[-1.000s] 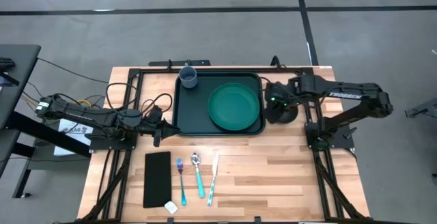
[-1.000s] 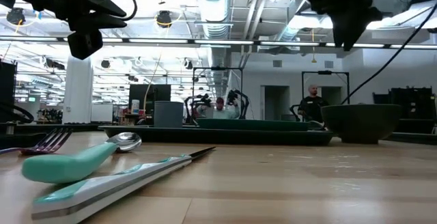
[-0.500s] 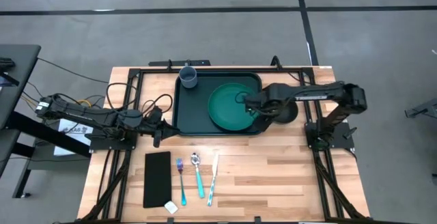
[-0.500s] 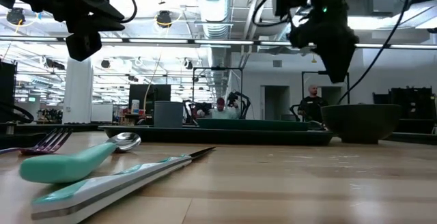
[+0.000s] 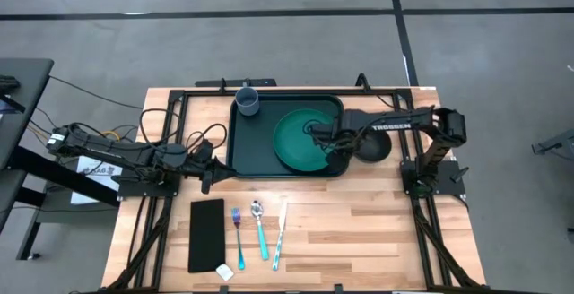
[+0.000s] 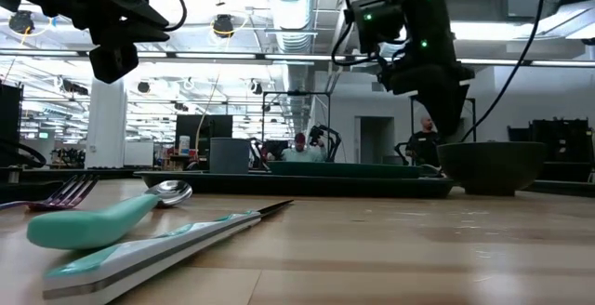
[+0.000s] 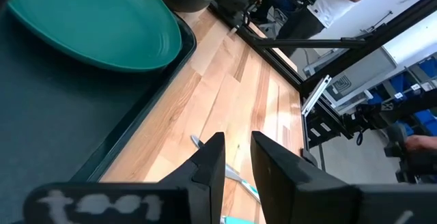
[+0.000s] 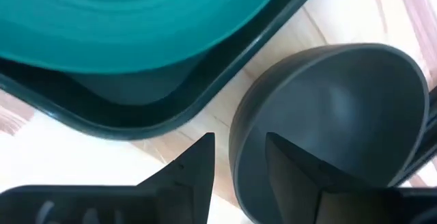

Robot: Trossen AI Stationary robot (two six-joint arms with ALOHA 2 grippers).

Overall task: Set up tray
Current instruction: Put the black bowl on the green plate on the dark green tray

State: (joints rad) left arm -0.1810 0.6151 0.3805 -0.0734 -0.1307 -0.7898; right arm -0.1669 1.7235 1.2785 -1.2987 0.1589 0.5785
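Note:
The dark green tray (image 5: 235, 151) lies at the table's far middle. It holds a round green plate (image 5: 300, 142) and a blue-grey cup (image 5: 247, 102). A dark bowl (image 5: 377, 149) stands on the wood just right of the tray. My right gripper (image 8: 239, 142) points steeply down over the bowl's tray-side rim (image 8: 233, 125). It is open, with one finger on each side of the rim line and just above it (image 6: 453, 130). My left gripper (image 7: 237, 157) waits left of the tray's near-left corner (image 5: 208, 176), narrowly open with nothing between its fingers.
Near the front edge lie a black napkin (image 5: 206, 234), a fork (image 5: 236, 227), a teal-handled spoon (image 5: 260, 231) and a knife (image 5: 280, 236). A small white piece (image 5: 224, 272) lies by the napkin's corner. Bare wood spreads over the near right of the table.
My right gripper has swung toward the table's left and come down from high over the bowl to just above the bowl's tray-side rim. It has tipped to point more steeply down. The bowl, tray and plate have stayed in place.

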